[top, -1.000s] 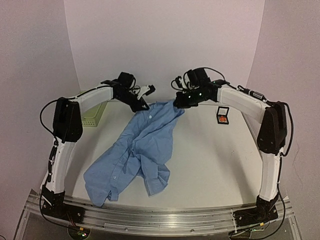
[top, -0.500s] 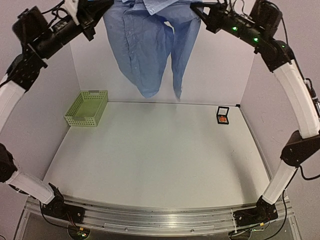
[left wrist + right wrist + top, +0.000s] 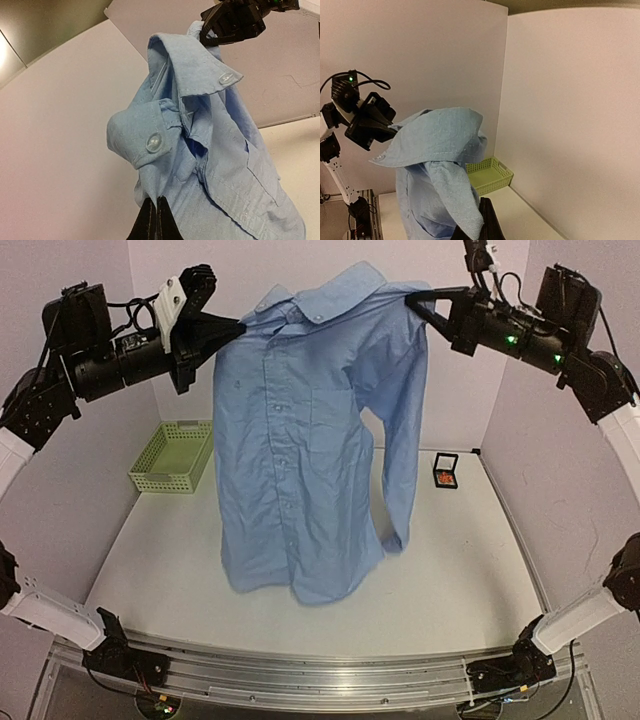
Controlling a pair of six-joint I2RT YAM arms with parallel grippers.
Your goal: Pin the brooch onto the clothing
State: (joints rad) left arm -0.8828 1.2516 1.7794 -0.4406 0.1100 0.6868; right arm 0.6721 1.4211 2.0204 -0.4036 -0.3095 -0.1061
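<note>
One shirt hangs in the air, with the left gripper and right gripper each clamped tight on a shoulder. One brooch lies in one box. One basket stands well apart.

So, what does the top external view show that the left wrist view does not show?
Only the top external view: the brooch in its black box, the green basket, the table, and the shirt hanging at full length. Only the left wrist view: the inside of the collar and its buttons, seen close. Both: the shirt, with the left gripper and the right gripper each shut on it near the collar.
</note>
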